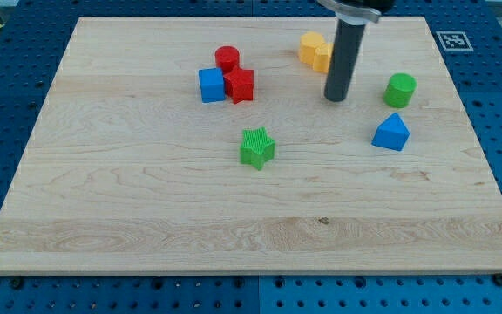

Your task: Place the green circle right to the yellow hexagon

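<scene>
The green circle [400,90] is a short green cylinder at the view's upper right. The yellow hexagon [311,46] sits near the view's top, left of the rod, with a second yellow block [323,58] touching its lower right, partly hidden by the rod. My tip [335,98] rests on the board between them, just below the yellow blocks and left of the green circle, touching neither.
A red cylinder [227,58], red block [240,85] and blue cube [210,85] cluster at the upper left. A green star [256,147] lies mid-board. A blue triangular block [391,133] sits below the green circle. The wooden board [146,218] lies on a blue pegboard.
</scene>
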You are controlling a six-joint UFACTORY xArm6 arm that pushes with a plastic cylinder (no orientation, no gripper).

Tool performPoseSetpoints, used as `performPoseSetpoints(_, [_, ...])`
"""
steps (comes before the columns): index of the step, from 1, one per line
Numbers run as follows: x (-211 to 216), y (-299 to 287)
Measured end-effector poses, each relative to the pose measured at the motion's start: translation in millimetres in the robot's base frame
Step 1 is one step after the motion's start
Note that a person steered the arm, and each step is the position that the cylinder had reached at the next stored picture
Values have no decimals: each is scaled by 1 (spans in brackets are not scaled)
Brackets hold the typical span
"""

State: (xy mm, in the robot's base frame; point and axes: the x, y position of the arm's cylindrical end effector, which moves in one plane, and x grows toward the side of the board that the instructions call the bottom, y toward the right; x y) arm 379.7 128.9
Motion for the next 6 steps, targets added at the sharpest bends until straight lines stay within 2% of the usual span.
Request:
performPoseSetpoints(3, [20, 116])
performPoseSetpoints(4, [20, 135])
performPoseSetpoints(5, [9, 125])
performPoseSetpoints(6, [-22, 110])
